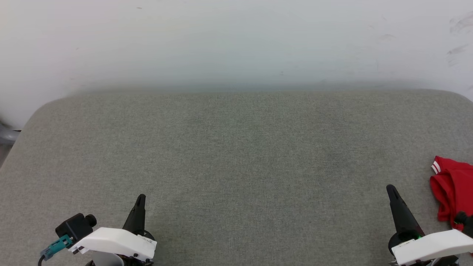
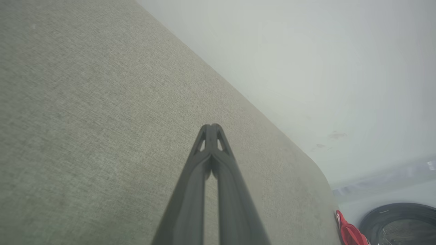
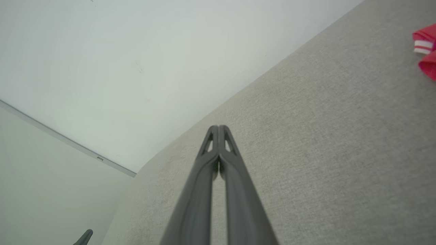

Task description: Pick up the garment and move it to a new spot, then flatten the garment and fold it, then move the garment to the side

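Red garment [image 1: 452, 190] — white-striped cuff — on grey-green woven cushion [image 1: 236, 159].

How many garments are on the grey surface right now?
1. A red garment lies bunched at the right edge of the grey padded surface, just right of the right pincer. The frame cuts it off, so more could lie beyond.

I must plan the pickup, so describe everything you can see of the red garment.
The garment is bright red soft cloth, crumpled in a heap, not spread flat. A band striped red and white shows at its upper left. It lies on the grey woven surface at the head view's right edge, which cuts it off. The right hand, shut, stands to its left, fingers apart from it.
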Controlling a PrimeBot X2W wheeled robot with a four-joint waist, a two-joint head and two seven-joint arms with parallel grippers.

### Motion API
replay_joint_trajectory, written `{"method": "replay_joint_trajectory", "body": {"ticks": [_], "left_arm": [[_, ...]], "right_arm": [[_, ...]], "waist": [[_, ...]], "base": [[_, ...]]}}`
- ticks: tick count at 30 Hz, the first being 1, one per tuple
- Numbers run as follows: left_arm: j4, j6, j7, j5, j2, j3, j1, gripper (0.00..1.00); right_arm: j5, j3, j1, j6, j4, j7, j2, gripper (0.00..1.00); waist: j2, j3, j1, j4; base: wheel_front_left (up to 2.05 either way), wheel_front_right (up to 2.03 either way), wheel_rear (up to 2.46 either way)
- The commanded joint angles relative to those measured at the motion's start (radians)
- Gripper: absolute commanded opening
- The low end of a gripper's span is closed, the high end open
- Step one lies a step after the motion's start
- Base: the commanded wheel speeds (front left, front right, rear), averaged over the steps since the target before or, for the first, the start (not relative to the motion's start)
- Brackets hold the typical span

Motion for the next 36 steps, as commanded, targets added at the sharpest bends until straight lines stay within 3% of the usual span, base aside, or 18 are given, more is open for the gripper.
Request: {"method": "replay_joint_trajectory", "body": {"ticks": [1,36], "left_arm": [[-0.009,-0.008,0.008,-0.027,-0.003,0.014,-0.029,0.00],[0.010,-0.077,0.109,-0.353,-0.062,0.125,-0.056,0.00]], "right_arm": [[0.035,0.000,-0.026,0.000,-0.003,0.003,-0.009,0.00],[0.429,-0.003,-0.102,0.000,0.108,0.018,-0.010,0.00]], "waist": [[0.0000,0.000,0.0000,0.000],[0.0000,0.003,0.0000,-0.003]], "base": [[0.00,0.00,0.00],[0.00,0.00,0.00]]}}
